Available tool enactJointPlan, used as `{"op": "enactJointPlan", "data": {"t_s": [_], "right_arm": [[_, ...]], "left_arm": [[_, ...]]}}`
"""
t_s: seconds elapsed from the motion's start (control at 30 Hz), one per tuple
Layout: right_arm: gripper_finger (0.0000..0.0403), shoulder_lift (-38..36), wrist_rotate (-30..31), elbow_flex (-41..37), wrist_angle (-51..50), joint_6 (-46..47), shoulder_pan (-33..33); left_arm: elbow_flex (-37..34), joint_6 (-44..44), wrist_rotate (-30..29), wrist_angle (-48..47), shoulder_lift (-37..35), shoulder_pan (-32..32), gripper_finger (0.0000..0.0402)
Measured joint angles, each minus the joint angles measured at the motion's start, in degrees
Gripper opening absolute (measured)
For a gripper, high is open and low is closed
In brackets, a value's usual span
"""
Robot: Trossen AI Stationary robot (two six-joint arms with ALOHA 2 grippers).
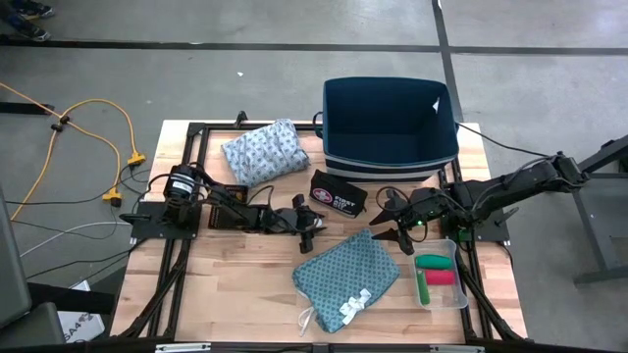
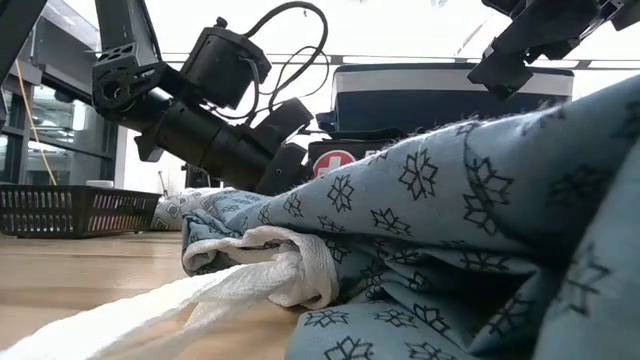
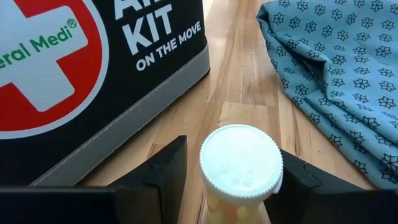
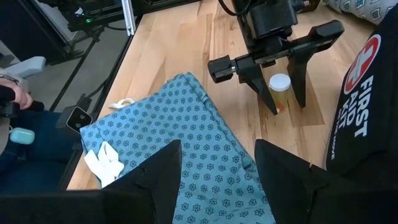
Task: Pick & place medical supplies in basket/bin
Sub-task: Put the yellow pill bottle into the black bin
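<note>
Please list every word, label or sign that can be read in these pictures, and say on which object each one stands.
"KIT ON THE MOVE": first aid kit, black pouch, left wrist view.
"eral Medi®", cut off: on its white cross.
"FIRST AID": same kit, right wrist view; smaller line beneath unreadable.
Pill bottle cap: no readable text.

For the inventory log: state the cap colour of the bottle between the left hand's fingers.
White cap, clearest in the left wrist view.

A robotics lab or workshop: a pale wooden worktable (image 1: 245, 284) in a black metal frame (image 1: 186, 147) stands on bare grey concrete floor (image 1: 196, 78), an orange extension cable (image 1: 88, 108) trailing alongside.
</note>
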Motion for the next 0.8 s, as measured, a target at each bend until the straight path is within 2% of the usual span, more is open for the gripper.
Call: {"op": "enactJointPlan", "data": {"t_s": [0.23, 0.8], "right_arm": [[0.0192, 0.0, 0.0, 0.0, 0.0, 0.0, 0.0], [0.0192, 0.0, 0.0, 0.0, 0.0, 0.0, 0.0]], "left_arm": [[0.0, 0.0, 0.0, 0.0, 0.0, 0.0, 0.015], [0.0, -0.1, -0.4, 0.4, 0.0, 0.0, 0.0149]]}}
